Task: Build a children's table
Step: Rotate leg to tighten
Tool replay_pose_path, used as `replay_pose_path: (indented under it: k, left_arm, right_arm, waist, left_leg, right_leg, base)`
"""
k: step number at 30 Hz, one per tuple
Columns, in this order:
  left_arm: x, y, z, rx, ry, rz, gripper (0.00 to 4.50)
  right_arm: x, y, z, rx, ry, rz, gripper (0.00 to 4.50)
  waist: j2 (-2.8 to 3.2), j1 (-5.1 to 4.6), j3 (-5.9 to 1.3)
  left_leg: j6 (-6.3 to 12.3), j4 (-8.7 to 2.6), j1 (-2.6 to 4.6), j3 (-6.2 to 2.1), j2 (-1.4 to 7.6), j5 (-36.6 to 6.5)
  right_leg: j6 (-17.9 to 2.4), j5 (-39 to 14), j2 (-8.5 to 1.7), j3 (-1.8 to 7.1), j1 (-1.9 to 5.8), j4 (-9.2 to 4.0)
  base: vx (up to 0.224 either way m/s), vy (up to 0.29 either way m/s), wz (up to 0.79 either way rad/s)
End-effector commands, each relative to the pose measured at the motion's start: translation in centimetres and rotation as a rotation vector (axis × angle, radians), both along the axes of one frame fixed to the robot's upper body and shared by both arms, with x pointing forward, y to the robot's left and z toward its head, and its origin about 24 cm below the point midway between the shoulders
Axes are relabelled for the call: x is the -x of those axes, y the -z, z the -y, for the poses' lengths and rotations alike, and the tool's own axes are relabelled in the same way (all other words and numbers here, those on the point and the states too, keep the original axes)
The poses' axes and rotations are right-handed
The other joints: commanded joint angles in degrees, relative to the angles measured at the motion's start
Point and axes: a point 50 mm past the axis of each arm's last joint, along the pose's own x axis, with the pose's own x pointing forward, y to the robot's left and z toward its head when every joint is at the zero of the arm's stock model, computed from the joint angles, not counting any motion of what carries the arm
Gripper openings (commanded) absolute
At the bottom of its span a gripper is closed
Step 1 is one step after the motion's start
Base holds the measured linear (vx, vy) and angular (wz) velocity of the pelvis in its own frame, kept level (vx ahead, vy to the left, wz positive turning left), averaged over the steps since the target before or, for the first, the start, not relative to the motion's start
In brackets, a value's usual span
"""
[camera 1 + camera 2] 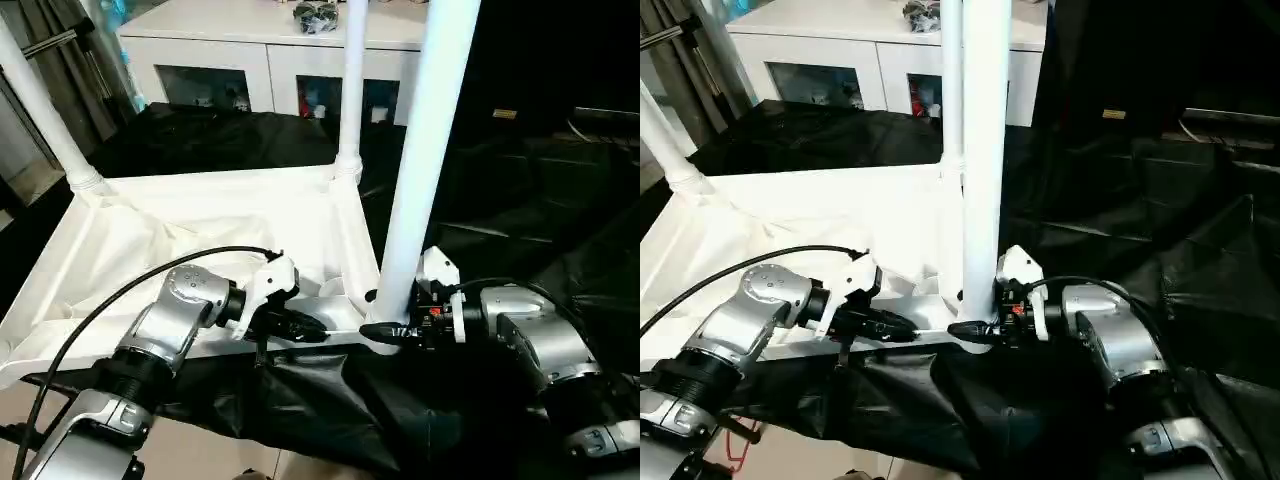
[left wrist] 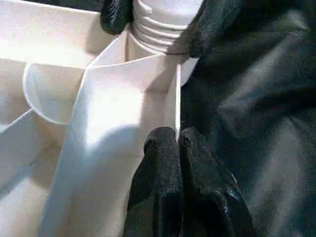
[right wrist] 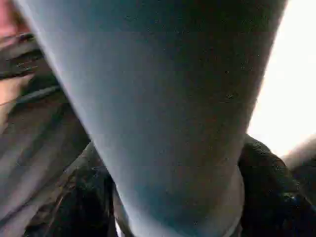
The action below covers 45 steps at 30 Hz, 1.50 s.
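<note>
Right gripper clamps the near leg at its socket; left gripper, fingers pressed together, braces the tabletop rim. Recommend keeping leg vertical, twisting home.

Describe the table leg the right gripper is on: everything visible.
The leg is a long, smooth white tube, plastic by the look, standing nearly upright with a slight lean and running out of the top of the head views. Its ribbed lower end sits at the near right corner socket of the upturned white tabletop. The right gripper is clamped around it just above the base, black fingers on either side. The left gripper pinches the tabletop's rim beside that corner, not the leg.
</note>
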Motion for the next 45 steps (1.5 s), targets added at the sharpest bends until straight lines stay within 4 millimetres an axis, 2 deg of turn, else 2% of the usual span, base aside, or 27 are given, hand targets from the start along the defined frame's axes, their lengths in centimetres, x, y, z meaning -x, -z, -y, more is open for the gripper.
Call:
replay_pose_path:
  k: [1,2,3,4,5,7,8,9,11,13,14,16,20,21,24,26,27,31,34,36,37,39,45]
  left_arm:
    - [-1.4,-1.2,3.0,0.049,-0.068,0.074,0.00]
    - [-1.9,-1.2,3.5,0.045,-0.125,0.087,0.00]
    - [-2.2,-1.3,3.7,0.043,-0.152,0.096,0.00]
    - [-2.2,-1.3,3.7,0.043,-0.152,0.096,0.00]
    - [-2.7,-1.3,4.3,0.036,-0.208,0.107,0.00]
    - [-3.3,-1.4,5.2,0.042,-0.293,0.124,0.00]
    - [-3.5,-1.5,5.5,0.046,-0.324,0.127,0.00]
    - [-3.7,-1.5,6.0,0.053,-0.353,0.133,0.00]
    - [-3.6,-1.5,7.0,0.071,-0.342,0.134,0.00]
    - [-3.5,-1.5,7.2,0.074,-0.334,0.135,0.00]
    - [-3.5,-1.5,7.3,0.075,-0.329,0.136,0.00]
    - [-2.9,-1.4,7.4,0.088,-0.263,0.134,0.00]
    - [-2.5,-1.3,6.7,0.092,-0.190,0.132,0.00]
    - [-2.3,-1.2,6.5,0.089,-0.169,0.134,0.00]
    - [-1.8,-1.1,5.5,0.083,-0.095,0.118,0.00]
    - [-1.7,-1.1,5.3,0.087,-0.077,0.115,0.00]
    - [-1.4,-1.1,5.0,0.088,-0.047,0.106,0.00]
    - [-0.1,-0.8,3.1,0.047,0.104,0.052,0.00]
    - [0.3,-0.9,2.3,0.040,0.156,0.032,0.00]
    - [0.5,-1.0,1.9,0.034,0.174,0.022,0.00]
    - [0.5,-1.1,1.6,0.030,0.187,0.015,0.00]
    - [0.7,-1.2,1.2,0.022,0.207,0.003,0.00]
    - [1.2,-1.2,0.3,-0.013,0.259,-0.039,0.00]
  right_arm:
    - [0.0,2.1,-2.5,0.037,0.085,-0.041,2.74]
    - [-0.5,2.5,-2.7,0.041,0.179,-0.051,2.74]
    - [-0.7,2.7,-2.9,0.042,0.219,-0.057,2.74]
    - [-0.7,2.7,-2.9,0.042,0.219,-0.057,2.74]
    - [-1.1,3.1,-3.3,0.045,0.295,-0.072,2.73]
    - [-1.4,3.4,-4.2,0.048,0.376,-0.087,2.73]
    - [-1.6,3.6,-4.6,0.055,0.415,-0.092,2.73]
    - [-1.8,3.7,-5.0,0.067,0.461,-0.092,2.73]
    - [-2.0,3.6,-6.0,0.049,0.472,-0.071,2.73]
    - [-2.1,3.6,-6.2,0.040,0.470,-0.069,2.73]
    - [-2.1,3.5,-6.3,0.035,0.471,-0.068,3.08]
    - [-2.1,3.1,-6.2,-0.001,0.435,-0.072,3.43]
    - [-2.0,2.6,-5.4,0.014,0.361,-0.024,3.74]
    - [-2.0,2.5,-5.2,0.012,0.345,-0.020,3.74]
    - [-1.6,2.0,-4.3,0.000,0.233,0.004,3.74]
    - [-1.5,1.9,-4.0,-0.002,0.210,0.006,3.74]
    - [-1.3,1.7,-3.8,-0.006,0.171,0.011,3.74]
    - [0.2,0.7,-2.4,-0.002,-0.070,0.015,3.74]
    - [1.0,0.6,-1.7,0.017,-0.165,-0.004,3.74]
    - [1.2,0.5,-1.4,0.025,-0.206,-0.016,3.74]
    - [1.4,0.4,-1.2,0.028,-0.225,-0.024,3.74]
    - [1.7,0.3,-0.9,0.030,-0.264,-0.045,3.74]
    - [2.0,0.1,-0.7,0.050,-0.309,-0.058,3.26]
  waist:
    - [-0.59,-0.17,-2.85]
    - [-0.58,-0.52,-2.75]
    - [-0.56,-0.65,-2.72]
    - [-0.60,-0.70,-2.70]
    - [-0.32,-0.64,-2.71]
    - [-0.47,-0.95,-2.50]
    - [-0.46,-1.00,-2.66]
    - [-0.24,-0.93,-2.58]
    - [-0.34,-0.99,-2.61]
    - [-0.37,-0.90,-2.64]
    - [-0.32,-0.87,-2.73]
    - [-0.27,-0.88,-2.77]
    - [-0.25,-0.83,-3.02]
    - [-0.23,-0.83,-3.15]
    - [-0.36,-0.84,-3.35]
    - [-0.20,-0.76,-3.44]
    - [-0.24,-0.59,-3.62]
    - [-0.25,-0.03,-3.59]
    - [-0.16,0.07,-3.48]
    - [-0.19,0.21,-3.27]
    - [-0.19,0.21,-3.27]
    - [-0.39,0.29,-3.13]
    - [-0.55,0.28,-3.14]
  left_leg:
    - [0.78,-4.14,1.19,0.19,0.58,-16.68]
    - [-0.19,-4.23,1.34,0.18,0.50,-18.04]
    - [-0.69,-4.40,1.25,-0.13,0.33,-19.05]
    - [-0.65,-4.47,1.23,-0.14,0.38,-19.40]
    - [-0.55,-4.45,1.28,-0.17,0.44,-19.66]
    - [-0.76,-4.54,1.23,-0.15,0.26,-21.10]
    - [-0.95,-4.52,1.32,-0.20,0.16,-21.37]
    - [-1.02,-4.50,1.55,-0.25,0.19,-21.82]
    - [-0.99,-4.48,1.48,-0.28,0.07,-22.31]
    - [-0.46,-4.52,1.32,-0.29,0.11,-22.39]
    - [-0.19,-4.61,1.18,-0.36,0.19,-21.87]
    - [0.02,-4.68,1.02,-0.34,0.25,-21.54]
    - [0.35,-4.63,0.88,-0.31,0.41,-20.08]
    - [0.89,-4.53,0.65,-0.28,0.43,-18.34]
    - [2.11,-4.16,0.45,-0.11,0.48,-15.50]
    - [2.74,-4.01,0.44,-0.04,0.57,-13.94]
    - [3.71,-3.74,0.42,0.03,0.58,-11.86]
    - [5.74,-3.42,0.56,0.24,0.82,-10.51]
    - [5.92,-3.51,0.72,0.32,0.91,-11.24]
    - [5.03,-3.76,0.88,0.34,0.99,-13.33]
    - [5.03,-3.76,0.88,0.34,0.99,-13.33]
    - [3.58,-4.05,0.98,0.26,1.06,-15.29]
    - [3.31,-3.98,0.91,0.32,0.99,-14.31]
  right_leg:
    - [-13.35,-16.57,-2.08,1.08,2.05,-4.37]
    - [-12.29,-19.21,-2.03,1.20,1.76,-4.69]
    - [-11.11,-21.74,-2.04,1.04,2.01,-4.84]
    - [-10.64,-22.24,-2.04,1.07,2.00,-5.01]
    - [-10.30,-21.97,-2.04,1.13,1.84,-5.11]
    - [-9.95,-23.13,-1.87,1.03,1.70,-5.35]
    - [-9.38,-24.02,-1.89,1.00,1.76,-5.46]
    - [-9.19,-24.81,-1.95,0.99,1.45,-5.66]
    - [-8.74,-25.86,-1.95,0.88,1.47,-5.88]
    - [-8.27,-25.85,-1.96,0.91,1.51,-5.99]
    - [-8.37,-24.65,-1.93,0.92,1.62,-5.82]
    - [-8.94,-22.40,-1.80,0.92,1.73,-5.60]
    - [-10.08,-18.38,-1.82,0.99,1.95,-5.20]
    - [-11.19,-14.72,-1.83,0.98,2.23,-4.77]
    - [-12.73,-9.98,-1.85,0.92,2.63,-4.27]
    - [-13.56,-7.15,-1.82,0.92,2.66,-3.96]
    - [-14.99,-3.34,-1.69,0.77,2.91,-3.47]
    - [-16.40,0.15,-1.62,0.76,2.96,-3.03]
    - [-16.69,-1.00,-1.66,0.75,2.81,-3.08]
    - [-16.50,-4.61,-1.73,0.84,2.68,-3.33]
    - [-16.50,-4.61,-1.73,0.84,2.68,-3.33]
    - [-15.50,-8.89,-1.84,1.02,2.65,-3.63]
    - [-15.18,-9.29,-1.89,1.10,2.49,-3.61]
  base:
    - [0.000,0.000,0.00]
    - [0.000,0.000,0.00]
    - [0.000,0.000,0.00]
    - [0.000,0.000,0.00]
    - [0.000,0.000,0.00]
    - [0.000,0.000,0.00]
    - [0.000,0.000,0.00]
    - [0.000,0.000,0.00]
    - [0.000,0.000,0.00]
    - [0.000,0.000,0.00]
    - [0.000,0.000,0.00]
    - [0.000,0.000,0.00]
    - [0.000,0.000,0.00]
    - [0.000,0.000,0.00]
    - [0.000,0.000,0.00]
    - [0.000,0.000,0.00]
    - [0.000,0.000,0.00]
    - [0.000,0.000,0.00]
    - [0.000,0.000,0.00]
    - [0.000,0.000,0.00]
    - [0.000,0.000,0.00]
    - [0.000,0.000,0.00]
    - [0.000,0.000,0.00]
